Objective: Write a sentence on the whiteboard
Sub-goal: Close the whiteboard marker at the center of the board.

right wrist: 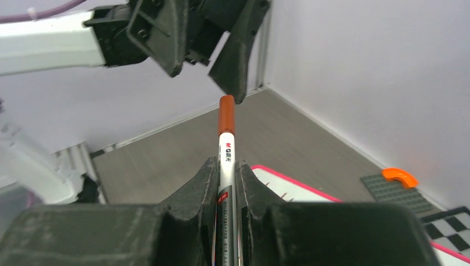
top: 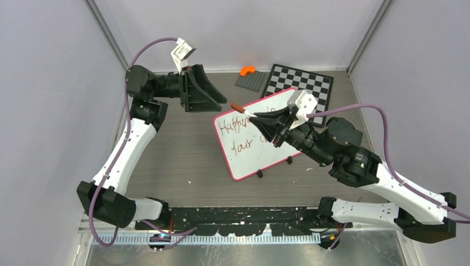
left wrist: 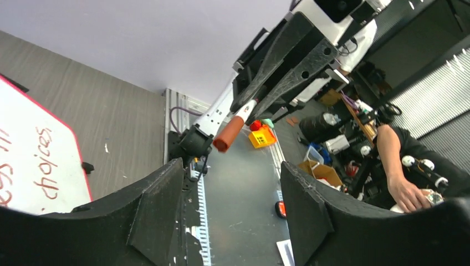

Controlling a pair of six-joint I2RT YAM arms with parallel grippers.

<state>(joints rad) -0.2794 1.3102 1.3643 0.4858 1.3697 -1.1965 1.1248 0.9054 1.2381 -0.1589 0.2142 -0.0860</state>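
Right gripper [top: 256,118] is clamped on the marker [top: 241,109] barrel above the whiteboard [top: 252,163], presenting its red-brown capped end to the wide-open, empty left gripper [top: 220,103], probably for a handover or cap pull, while the sentence [top: 237,127] shows on the flat-lying board, partly hidden by the arm.

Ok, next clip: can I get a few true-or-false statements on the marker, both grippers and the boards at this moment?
1. The fingers of the right gripper are shut on the marker. True.
2. The left gripper is shut. False: its fingers stand wide apart and grip nothing.
3. The whiteboard is blank. False: it carries handwriting in two lines.
4. The marker's orange-brown end points towards the left gripper. True.
5. The chessboard lies between the whiteboard and the arm bases. False: it lies beyond the whiteboard, near the far wall.
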